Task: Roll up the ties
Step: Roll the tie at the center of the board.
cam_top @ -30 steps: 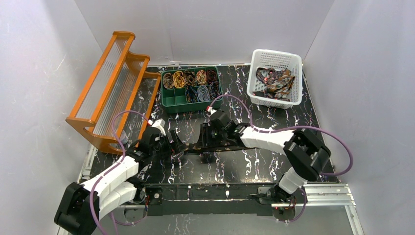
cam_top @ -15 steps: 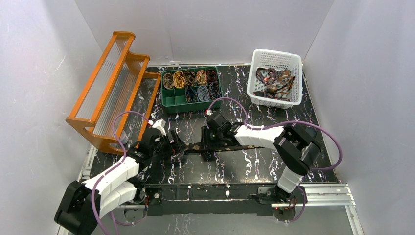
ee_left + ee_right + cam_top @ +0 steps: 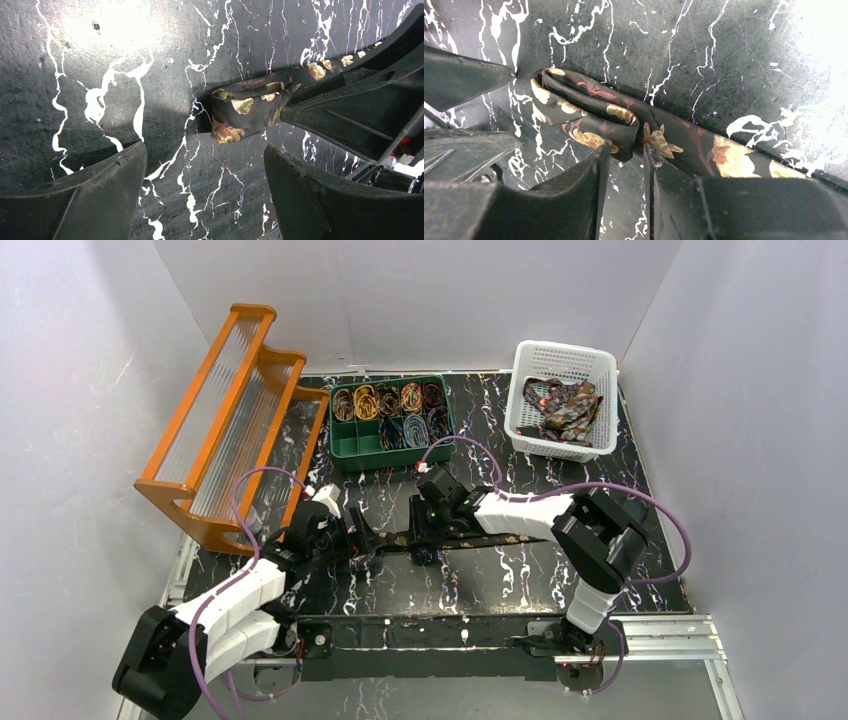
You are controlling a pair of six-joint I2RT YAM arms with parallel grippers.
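A dark tie with gold and red leaf patterns (image 3: pixel 490 538) lies flat across the middle of the black marbled table. Its left end is folded into a small loop (image 3: pixel 589 117), also seen in the left wrist view (image 3: pixel 240 112). My right gripper (image 3: pixel 626 152) is nearly closed, and its fingertips pinch the edge of that fold; in the top view it sits at the tie's left end (image 3: pixel 422 530). My left gripper (image 3: pixel 205 172) (image 3: pixel 365 540) is open and empty, just short of the folded end and facing the right gripper.
A green divided tray (image 3: pixel 345 445) at the back holds several rolled ties (image 3: pixel 390 400). A white basket (image 3: pixel 520 415) at the back right holds loose ties (image 3: pixel 565 405). An orange rack (image 3: pixel 225 420) stands at the left. Purple cables loop over both arms.
My right gripper has come down a little and its elbow has swung left. The left arm has barely moved.
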